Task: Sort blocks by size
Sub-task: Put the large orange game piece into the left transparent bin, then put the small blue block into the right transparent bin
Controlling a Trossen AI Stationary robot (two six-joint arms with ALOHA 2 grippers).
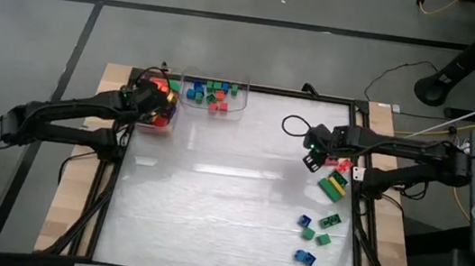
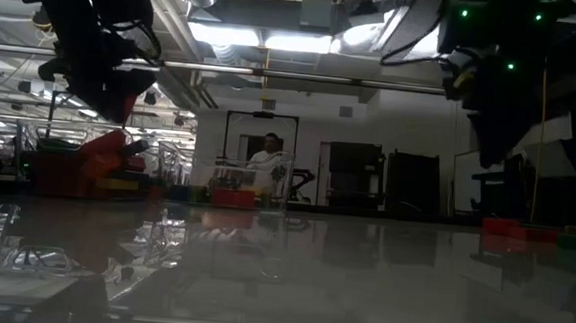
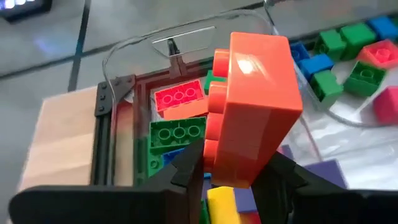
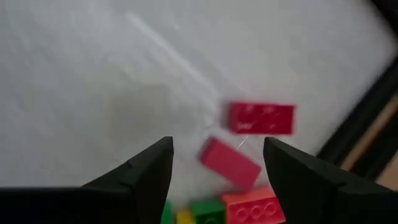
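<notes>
My left gripper is shut on a long orange brick above the clear bin at the table's far left. That bin holds long red, green and yellow bricks. A second clear bin beside it holds short blue, green and red bricks. My right gripper is open and empty above the table near its right edge. It hangs over red bricks beside a cluster of red, yellow and green bricks. My left gripper pinches the orange brick's near end between its two fingers, which lie across the brick. The brick sticks out beyond the fingertips with its studs to one side. It is lifted clear above the bricks in the bin.
Loose blue and green short bricks lie on the white mat near the table's right near corner. The middle of the mat is bare. Cables lie at the far right, and a black frame borders the mat.
</notes>
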